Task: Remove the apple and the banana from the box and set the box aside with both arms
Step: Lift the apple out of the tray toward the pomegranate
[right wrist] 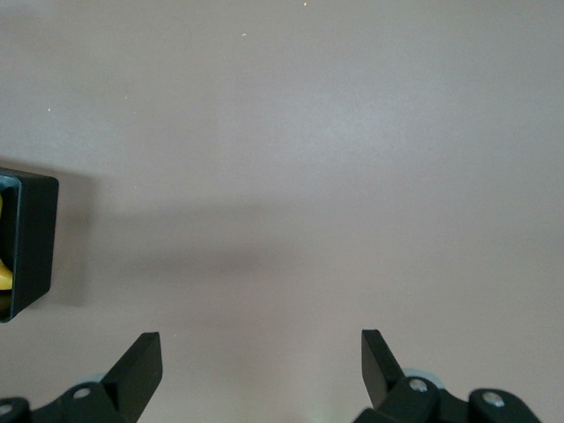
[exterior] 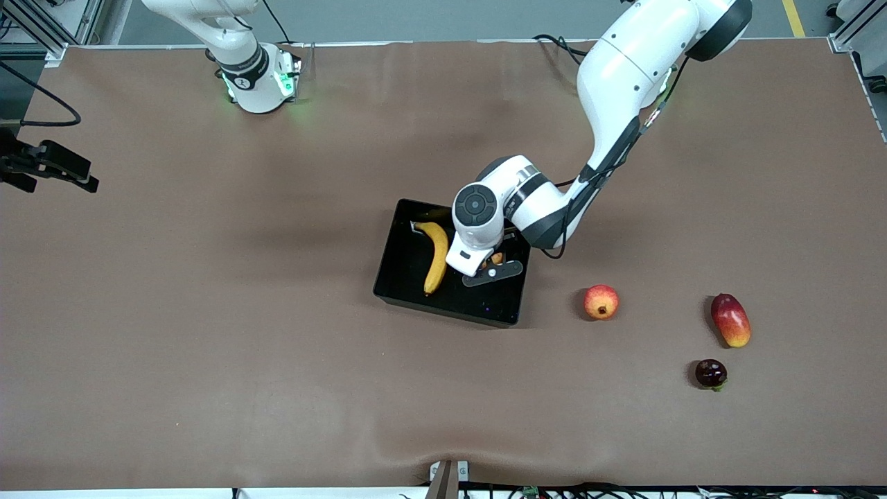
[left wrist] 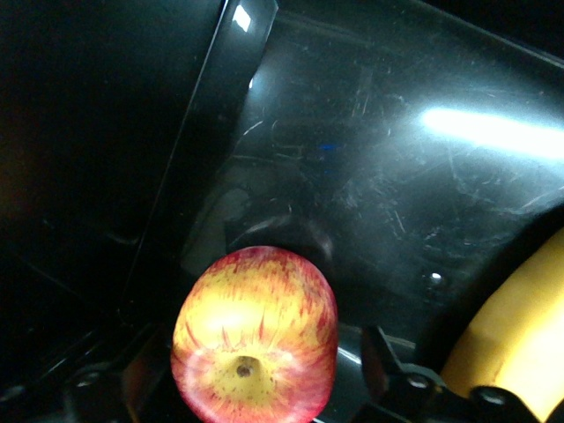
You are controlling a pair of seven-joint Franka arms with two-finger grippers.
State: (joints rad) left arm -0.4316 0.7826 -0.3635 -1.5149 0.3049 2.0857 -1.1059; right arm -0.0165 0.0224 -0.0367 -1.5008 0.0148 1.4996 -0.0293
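The black box (exterior: 443, 310) sits mid-table. The yellow banana (exterior: 436, 256) lies in it, also seen in the left wrist view (left wrist: 520, 344). My left gripper (exterior: 493, 267) is down inside the box, beside the banana. Its fingers (left wrist: 383, 366) are open wide around the red-and-yellow apple (left wrist: 256, 339), with a gap on each side. In the front view only a sliver of the apple (exterior: 497, 258) shows under the hand. My right gripper (right wrist: 262, 352) is open and empty over bare table, with a corner of the box (right wrist: 26, 238) at the edge of its view.
An orange-red round fruit with a calyx (exterior: 601, 302) lies beside the box toward the left arm's end. A red-yellow mango (exterior: 730, 319) and a dark purple fruit (exterior: 711, 373) lie farther that way. The right arm's base (exterior: 256, 76) stands at the table's back edge.
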